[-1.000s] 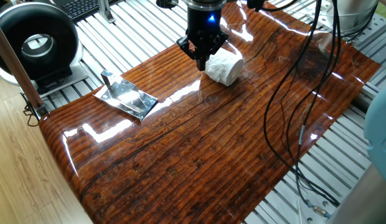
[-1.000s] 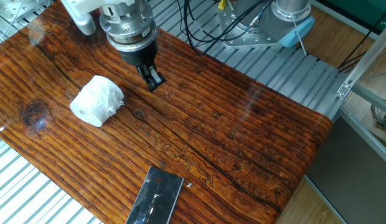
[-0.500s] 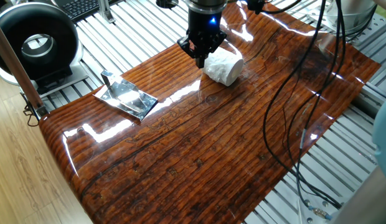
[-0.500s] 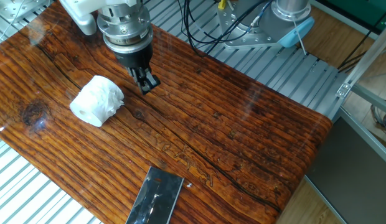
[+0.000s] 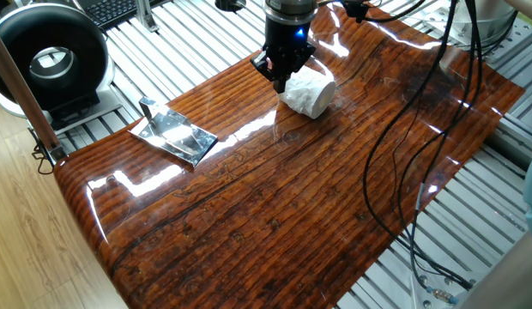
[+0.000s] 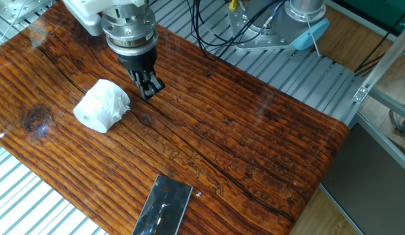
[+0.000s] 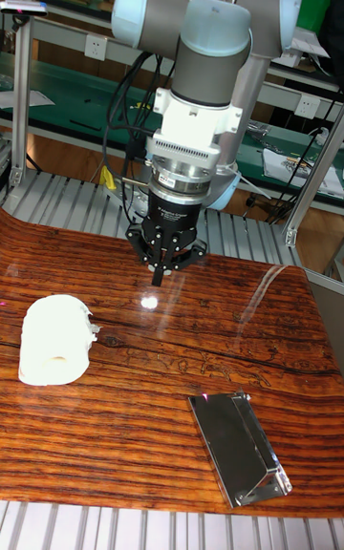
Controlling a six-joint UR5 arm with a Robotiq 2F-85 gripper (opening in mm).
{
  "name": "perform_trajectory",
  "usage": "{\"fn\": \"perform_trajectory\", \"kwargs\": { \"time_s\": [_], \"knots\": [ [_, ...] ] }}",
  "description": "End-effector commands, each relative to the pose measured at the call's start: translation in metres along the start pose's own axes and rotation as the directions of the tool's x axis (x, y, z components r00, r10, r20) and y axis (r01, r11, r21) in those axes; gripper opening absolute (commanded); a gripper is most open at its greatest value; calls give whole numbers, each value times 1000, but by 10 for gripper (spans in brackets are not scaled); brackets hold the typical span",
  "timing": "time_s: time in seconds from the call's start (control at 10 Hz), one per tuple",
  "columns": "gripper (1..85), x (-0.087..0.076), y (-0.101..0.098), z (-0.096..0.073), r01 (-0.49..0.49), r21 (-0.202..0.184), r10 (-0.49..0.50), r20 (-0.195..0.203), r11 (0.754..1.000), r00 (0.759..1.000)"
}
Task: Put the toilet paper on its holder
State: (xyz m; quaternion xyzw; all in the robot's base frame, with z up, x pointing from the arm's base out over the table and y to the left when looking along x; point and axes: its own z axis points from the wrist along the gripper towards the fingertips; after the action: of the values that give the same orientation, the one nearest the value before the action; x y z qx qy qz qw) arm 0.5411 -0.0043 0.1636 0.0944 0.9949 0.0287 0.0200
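- One toilet paper (image 6: 101,106) roll lies on its side on the wooden desk (image 5: 317,206), well apart from the holder (image 5: 173,133).
- Hand (image 6: 149,85) hangs just beside the roll, fingers pressed together and gripping nothing.
- Holder lies flat near the desk's edge, its peg (image 5: 148,110) upright.

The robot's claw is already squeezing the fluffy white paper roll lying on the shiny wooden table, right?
Not quite. The plump white toilet paper roll does lie on its side on the shiny wooden table, but the black three-finger gripper is not squeezing it. The other fixed view shows the fingers closed together beside the roll, with bare wood between them and the paper.
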Motion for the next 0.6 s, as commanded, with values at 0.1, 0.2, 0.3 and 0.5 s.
{"fn": "perform_trajectory", "kwargs": {
  "time_s": [0.1,0.2,0.3,0.5],
  "knots": [
    [37,1,-3,0,-9,-2,9,5,1000,1000],
    [27,2,-3,1,-13,-5,13,1,1000,1000],
    [27,2,-2,1,-12,-5,12,1,1000,1000],
    [27,6,0,1,-26,-15,26,-17,1000,1000]
  ]
}}
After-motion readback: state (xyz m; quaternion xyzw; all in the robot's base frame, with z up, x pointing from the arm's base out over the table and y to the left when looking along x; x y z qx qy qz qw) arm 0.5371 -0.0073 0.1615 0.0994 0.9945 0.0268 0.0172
